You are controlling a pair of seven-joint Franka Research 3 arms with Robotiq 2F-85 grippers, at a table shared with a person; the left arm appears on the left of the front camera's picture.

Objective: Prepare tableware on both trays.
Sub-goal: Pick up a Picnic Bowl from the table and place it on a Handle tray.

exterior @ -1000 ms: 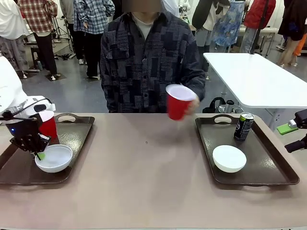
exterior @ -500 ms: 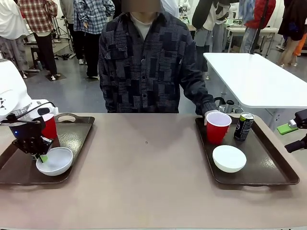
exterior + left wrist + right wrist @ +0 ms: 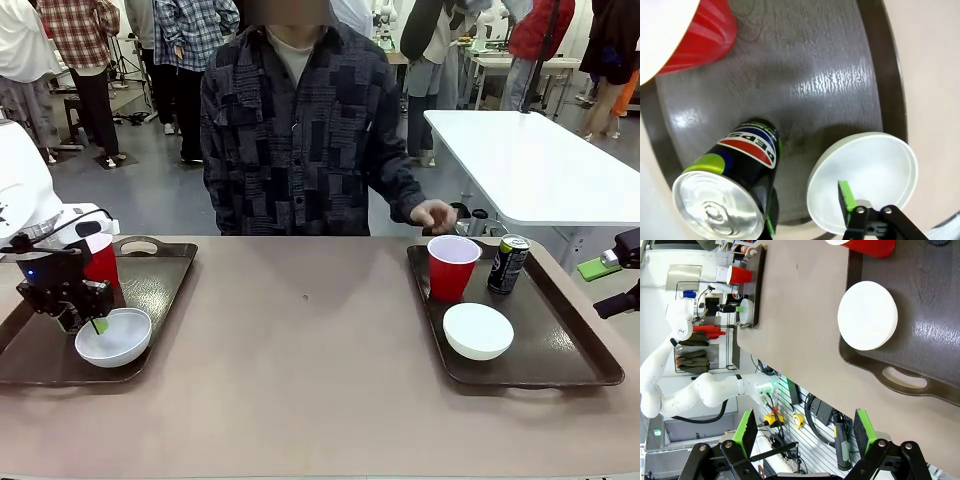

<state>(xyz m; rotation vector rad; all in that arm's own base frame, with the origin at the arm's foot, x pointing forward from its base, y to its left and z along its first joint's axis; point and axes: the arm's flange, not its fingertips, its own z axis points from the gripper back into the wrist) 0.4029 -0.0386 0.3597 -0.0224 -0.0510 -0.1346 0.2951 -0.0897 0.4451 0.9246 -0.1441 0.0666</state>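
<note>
On the left tray stand a red cup and a white bowl. My left gripper hangs open over the bowl's left rim. In the left wrist view its jaws straddle the rim of the bowl, one green pad inside it. A dark can stands upright just outside the other finger, and the red cup is beyond. The right tray holds a red cup, a can and a bowl. My right gripper is open off that tray's right side.
The person stands at the far side, one hand raised just behind the right tray. In the right wrist view the open gripper looks along the table's edge past the bowl and tray handle. Bare tabletop lies between the trays.
The person set the red cup down on the right tray and drew the hand back. My left gripper opened, letting go of the bowl's rim.
</note>
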